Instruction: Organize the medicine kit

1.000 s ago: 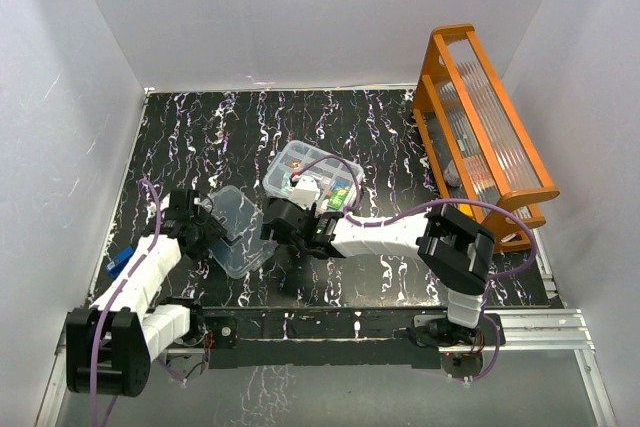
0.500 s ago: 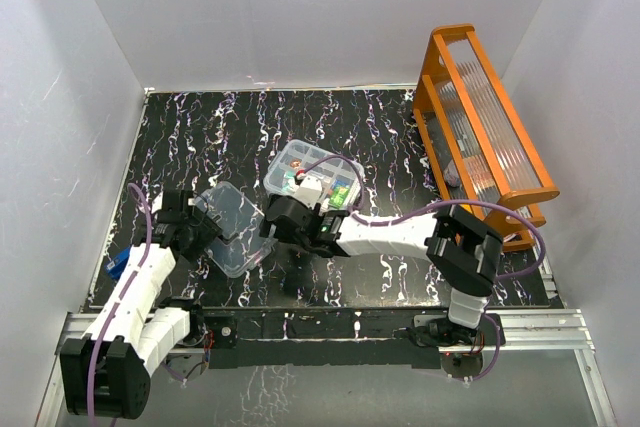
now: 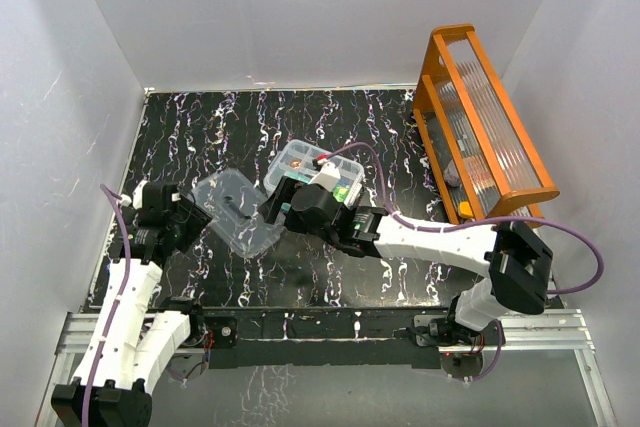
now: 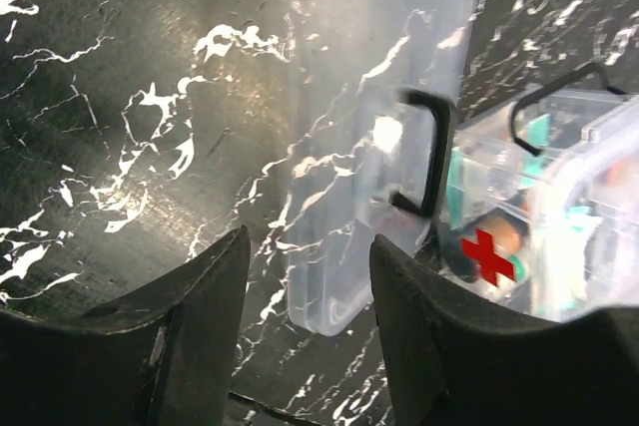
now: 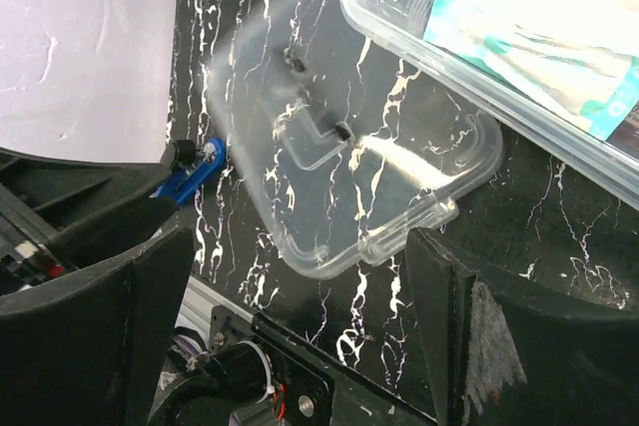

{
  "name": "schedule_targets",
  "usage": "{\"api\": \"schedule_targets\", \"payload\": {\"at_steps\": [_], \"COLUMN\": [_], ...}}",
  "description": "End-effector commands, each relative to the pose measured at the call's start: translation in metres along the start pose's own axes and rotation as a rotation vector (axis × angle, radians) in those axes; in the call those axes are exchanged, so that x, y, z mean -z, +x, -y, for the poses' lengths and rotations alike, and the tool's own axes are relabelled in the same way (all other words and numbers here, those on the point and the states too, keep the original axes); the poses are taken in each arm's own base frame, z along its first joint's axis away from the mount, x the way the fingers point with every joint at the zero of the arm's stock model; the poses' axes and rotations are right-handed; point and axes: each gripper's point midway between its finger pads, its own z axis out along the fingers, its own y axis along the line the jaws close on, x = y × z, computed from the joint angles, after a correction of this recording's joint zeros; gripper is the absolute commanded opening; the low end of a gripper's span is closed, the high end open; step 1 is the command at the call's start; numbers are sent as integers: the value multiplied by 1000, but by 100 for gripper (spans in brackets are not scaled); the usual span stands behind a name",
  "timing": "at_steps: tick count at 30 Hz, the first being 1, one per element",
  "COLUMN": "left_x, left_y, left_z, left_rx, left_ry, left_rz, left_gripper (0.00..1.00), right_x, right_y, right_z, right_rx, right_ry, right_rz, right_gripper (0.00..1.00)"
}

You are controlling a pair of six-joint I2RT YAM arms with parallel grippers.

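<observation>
Your left gripper point(image 4: 310, 241) is partly spread and your right gripper point(image 5: 300, 236) wide, both holding nothing. Pinch the black handle point(image 4: 436, 152) on the lid point(image 4: 369, 67) just ahead of the left one, then cover the box point(image 4: 539, 197).

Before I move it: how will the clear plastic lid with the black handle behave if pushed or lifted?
The clear plastic lid looks thin and shallow, so probably light and slightly flexible. Its glossy surface on the smooth black marbled table suggests it slides easily when pushed. The thin black handle seems the surest grip.
</observation>
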Motion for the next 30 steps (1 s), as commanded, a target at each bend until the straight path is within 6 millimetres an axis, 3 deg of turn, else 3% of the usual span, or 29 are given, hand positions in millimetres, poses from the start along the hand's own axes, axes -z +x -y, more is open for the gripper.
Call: {"api": "schedule_targets", "payload": {"at_steps": [1, 4, 7, 11, 16, 25, 26, 30], "left_x": [29, 42, 40, 18, -13, -64, -68, -82], "left_y": [-9, -15, -14, -4, 11, 27, 29, 34], "left_z": [15, 23, 21, 9, -12, -31, -33, -40], "left_rx": [28, 36, 22, -36, -73, -110, -112, -120], "left_ry": [65, 101, 94, 28, -81, -184, -196, -236], "left_rz": [14, 27, 27, -17, -74, -125, -135, -157], "left_gripper": [48, 48, 52, 62, 76, 77, 76, 75], "right_x": [16, 21, 22, 11, -17, -44, -51, -54], "right_y": [-26, -37, -43, -31, -5, 20, 28, 33], "right_z": [-27, -31, -27, -17, -2, 0, 8, 10], "right_rx": [-26, -25, 7, 125, 335, 421, 422, 412], "right_ry": [-112, -143, -138, -101, -18, 12, 31, 29], "right_rz": [57, 71, 91, 51, -43, -96, -112, -123], "right_gripper": [88, 89, 88, 84, 79, 76, 76, 74]}}
